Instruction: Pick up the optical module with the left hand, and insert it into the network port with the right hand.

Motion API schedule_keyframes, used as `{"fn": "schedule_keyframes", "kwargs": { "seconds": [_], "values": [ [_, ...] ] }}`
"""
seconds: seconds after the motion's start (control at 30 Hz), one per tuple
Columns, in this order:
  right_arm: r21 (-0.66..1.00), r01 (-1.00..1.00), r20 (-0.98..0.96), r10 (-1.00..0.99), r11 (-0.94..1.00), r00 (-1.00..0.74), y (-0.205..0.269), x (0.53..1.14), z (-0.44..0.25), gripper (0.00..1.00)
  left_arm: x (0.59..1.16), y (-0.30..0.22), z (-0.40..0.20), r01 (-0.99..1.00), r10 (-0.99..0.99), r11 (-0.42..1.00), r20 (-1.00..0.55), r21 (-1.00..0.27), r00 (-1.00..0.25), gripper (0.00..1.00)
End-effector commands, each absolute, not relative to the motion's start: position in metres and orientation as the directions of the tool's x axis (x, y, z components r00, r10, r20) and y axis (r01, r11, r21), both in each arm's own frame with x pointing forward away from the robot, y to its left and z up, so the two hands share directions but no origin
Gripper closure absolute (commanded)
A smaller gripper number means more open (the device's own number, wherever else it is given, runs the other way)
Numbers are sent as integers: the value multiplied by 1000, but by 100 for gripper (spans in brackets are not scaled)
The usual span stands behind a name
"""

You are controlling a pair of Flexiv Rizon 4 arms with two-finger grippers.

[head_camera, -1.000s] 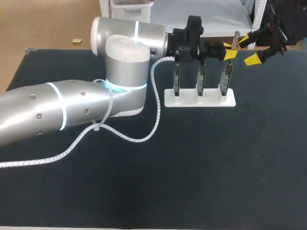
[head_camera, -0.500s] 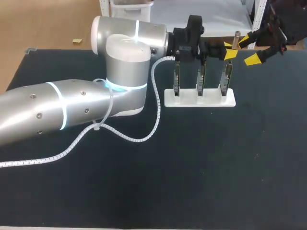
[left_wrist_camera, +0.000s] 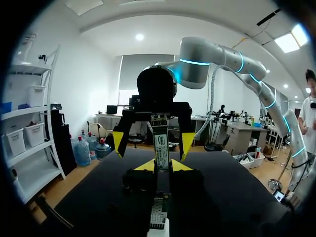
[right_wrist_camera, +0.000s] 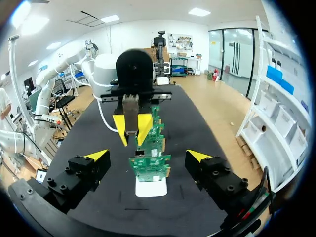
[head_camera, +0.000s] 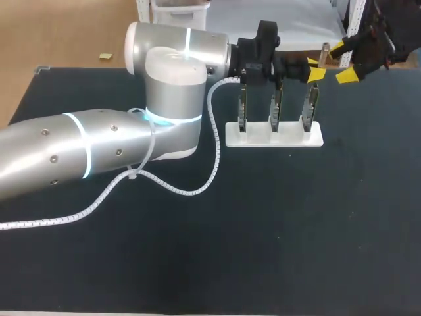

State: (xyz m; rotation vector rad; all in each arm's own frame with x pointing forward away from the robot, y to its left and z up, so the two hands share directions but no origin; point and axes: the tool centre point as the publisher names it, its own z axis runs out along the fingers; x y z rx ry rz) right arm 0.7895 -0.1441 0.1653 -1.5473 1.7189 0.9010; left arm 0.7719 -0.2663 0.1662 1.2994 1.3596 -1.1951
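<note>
**Module pinched in the left jaws, right jaws spread around it**

The left arm [head_camera: 99, 148] comes in from the left side and lies long across the dark table [head_camera: 296, 230]. A white spiral cable [head_camera: 212, 158] hangs along it and curves down onto the table. The left jaws are pressed on the optical module [left_wrist_camera: 160, 140] from two sides. The left tips [left_wrist_camera: 146, 166], bright yellow, hold its lower part, and the module stands upright out of them.

The module is held in the air near the far edge of the table, over the right end of the white stand [head_camera: 274, 135]. Three green boards [right_wrist_camera: 150, 160] stand upright in a row on this stand. Seen from the left wrist, one board is directly under the left jaws, and the module does not touch it. Which part of the boards is the network port, I cannot tell.

The right arm [head_camera: 395, 26] enters at the far right corner of the table. The right jaws are spread wide and hold nothing, with the right tips [right_wrist_camera: 97, 155] well apart. They face the left jaws. From the left wrist one right tip stands on each side of the module, and neither touches it. From above, the right tips are just beside the module, on its right.
</note>
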Motion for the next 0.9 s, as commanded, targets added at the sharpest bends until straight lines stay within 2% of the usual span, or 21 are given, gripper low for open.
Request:
{"fn": "schedule_keyframes", "kwargs": {
  "seconds": [0.03,0.4,0.9],
  "values": [
    [34,-995,-833,-548,90,-78,-148,782,182,0,773,-267,167,998,152,-11,-986,-68,-65,100],
    [-11,-999,-858,-514,38,-10,-131,780,214,0,773,-267,167,998,152,-11,-986,-68,-65,100],
    [55,-998,-860,-509,-1,-47,-111,780,212,0,773,-267,167,998,152,-11,-986,-68,-65,100]
  ]
}}
